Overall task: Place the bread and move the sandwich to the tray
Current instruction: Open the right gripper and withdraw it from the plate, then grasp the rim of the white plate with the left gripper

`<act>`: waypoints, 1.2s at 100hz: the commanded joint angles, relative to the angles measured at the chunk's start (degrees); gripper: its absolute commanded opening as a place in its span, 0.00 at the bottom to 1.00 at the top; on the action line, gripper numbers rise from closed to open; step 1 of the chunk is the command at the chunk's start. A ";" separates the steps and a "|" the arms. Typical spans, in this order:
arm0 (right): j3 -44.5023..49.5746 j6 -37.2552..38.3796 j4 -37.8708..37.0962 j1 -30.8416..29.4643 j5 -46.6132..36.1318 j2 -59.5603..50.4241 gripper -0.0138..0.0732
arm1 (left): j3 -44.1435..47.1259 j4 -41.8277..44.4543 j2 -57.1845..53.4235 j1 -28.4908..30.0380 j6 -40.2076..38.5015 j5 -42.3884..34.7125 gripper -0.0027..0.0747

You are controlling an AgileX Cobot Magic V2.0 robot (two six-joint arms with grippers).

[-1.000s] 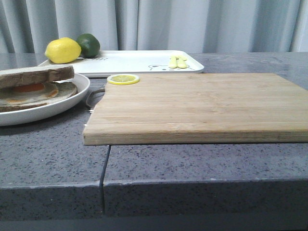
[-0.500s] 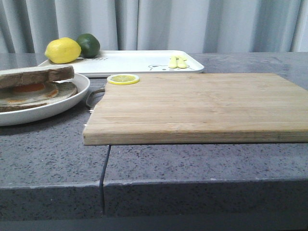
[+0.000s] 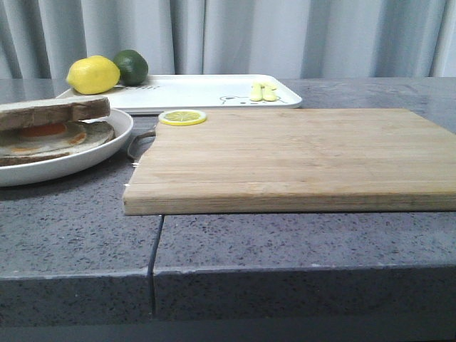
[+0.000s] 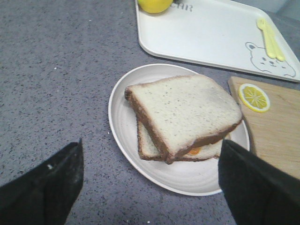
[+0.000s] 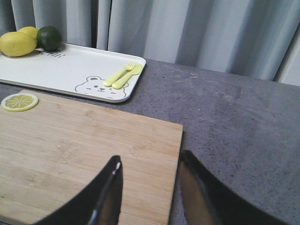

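Note:
The sandwich (image 4: 183, 119) sits on a round white plate (image 4: 123, 126) at the table's left. Its top is the thick slice of white bread (image 3: 53, 112), resting askew over a thinner slice and a fried egg with orange yolk (image 3: 44, 131). The white tray (image 3: 203, 91) lies at the back, and also shows in the left wrist view (image 4: 206, 33) and the right wrist view (image 5: 70, 68). My left gripper (image 4: 150, 161) is open and empty above the plate's near rim. My right gripper (image 5: 149, 161) is open and empty over the cutting board's right edge. Neither gripper shows in the front view.
A wooden cutting board (image 3: 285, 157) fills the table's middle, with a lemon slice (image 3: 182, 117) at its far left corner. On the tray lie a lemon (image 3: 92, 75), an avocado (image 3: 131, 66) and yellow cutlery (image 3: 262, 91). Grey curtains hang behind.

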 commanded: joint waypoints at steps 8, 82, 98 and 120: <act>-1.38 0.17 -0.57 -0.35 -4.32 0.32 0.52 | -1.88 -1.09 5.03 3.67 -1.97 -4.78 0.68; -1.38 0.17 -0.57 -0.35 -4.32 0.32 0.52 | -1.88 -11.70 27.40 5.67 -1.97 -11.13 0.66; -1.38 0.17 -0.57 -0.35 -4.32 0.32 0.52 | -1.88 -11.70 29.52 4.66 -1.97 -12.21 0.66; -1.38 0.17 -0.57 -0.35 -4.32 0.32 0.52 | -1.88 -11.70 31.21 1.29 -1.87 -15.30 0.66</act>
